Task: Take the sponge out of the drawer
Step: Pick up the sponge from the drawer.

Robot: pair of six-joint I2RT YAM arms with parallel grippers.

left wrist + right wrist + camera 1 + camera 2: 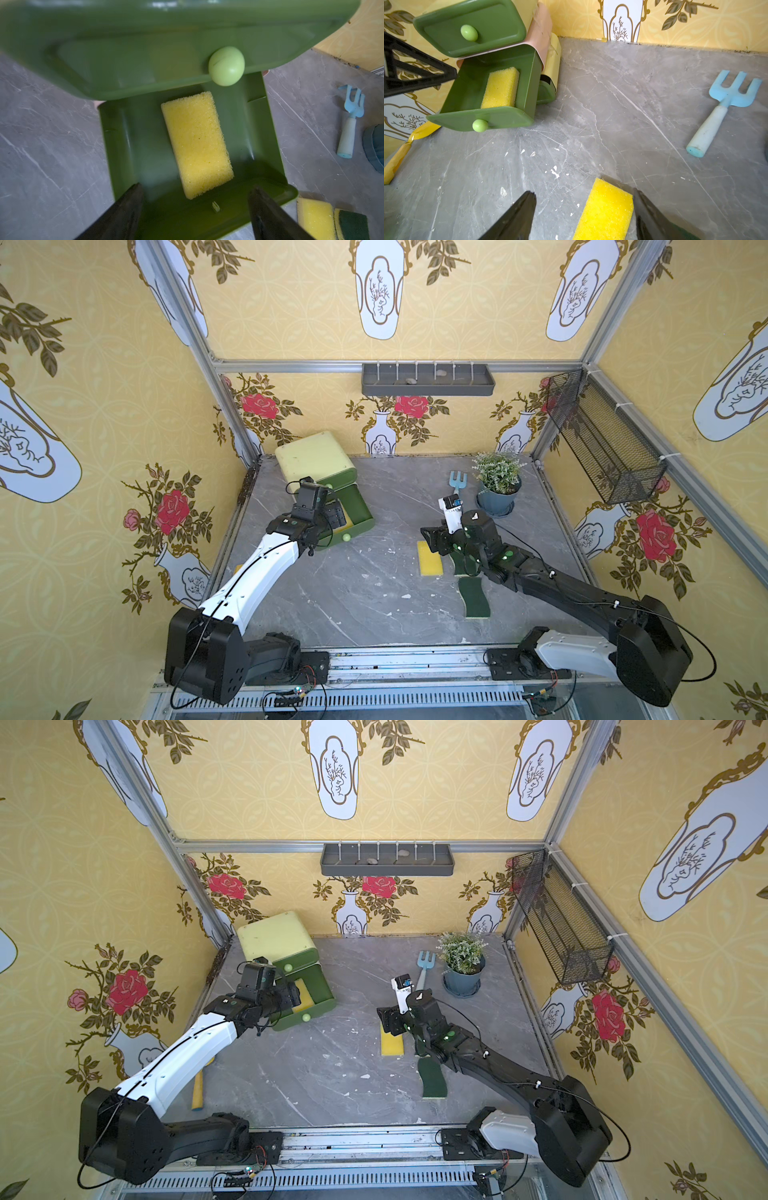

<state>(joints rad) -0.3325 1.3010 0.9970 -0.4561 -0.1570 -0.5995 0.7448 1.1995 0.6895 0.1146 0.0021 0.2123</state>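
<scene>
Left gripper [197, 186] is hovering over the open lower drawer [133, 145], far left, jaws apart; next probably lowering, closing on the yellow sponge [197, 143] widthwise.

Yellow patterned wallpaper walls [316, 323], printed with red roses, brown leaves and white vases, close the left, far and right sides, joined by silver aluminium frame bars [291, 364]. Below lies a grey marble-look tabletop [374, 597] flecked with white chips. A dark grey plastic shelf tray [428, 388] hangs on the far wall, a black wire mesh basket [602, 448] on the right wall. The light is even
</scene>
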